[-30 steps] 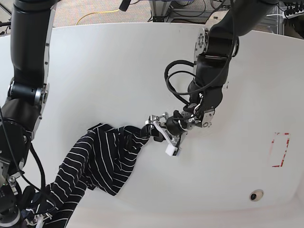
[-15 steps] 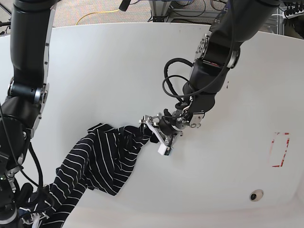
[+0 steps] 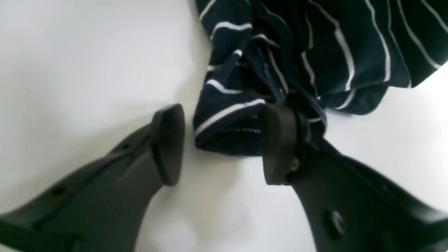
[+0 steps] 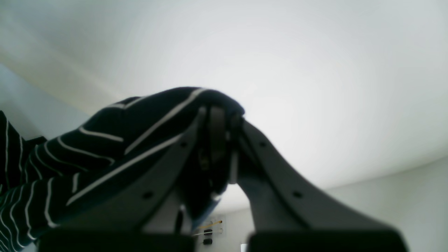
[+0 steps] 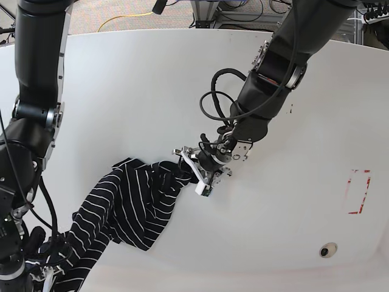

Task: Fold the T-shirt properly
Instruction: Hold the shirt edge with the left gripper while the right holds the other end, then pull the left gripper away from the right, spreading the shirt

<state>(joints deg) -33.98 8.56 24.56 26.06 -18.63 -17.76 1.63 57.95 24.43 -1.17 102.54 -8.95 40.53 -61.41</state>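
Between the two dark pads of the left gripper (image 3: 218, 143), at twelve o'clock in the left wrist view: a bunched hem fold of the T-shirt (image 3: 308, 63), jaws about half spread. Right-hand pad (image 3: 278, 143) touching the cloth, left-hand pad (image 3: 168, 143) just beside it with a sliver of white table (image 3: 70, 70) showing between; not yet pinched, so no grip here. Judged the hinge of the next move: fold already inside the gap, needing only a squeeze.

Seen from the base camera, T-shirt (image 5: 130, 204) strung out crumpled on the table (image 5: 152, 79), long axis running from two o'clock down to eight o'clock. Left gripper (image 5: 196, 173) at the two o'clock end, clearly the farther arm. Right gripper (image 4: 218, 140) at the eight o'clock end, clamped tight on a striped fold.
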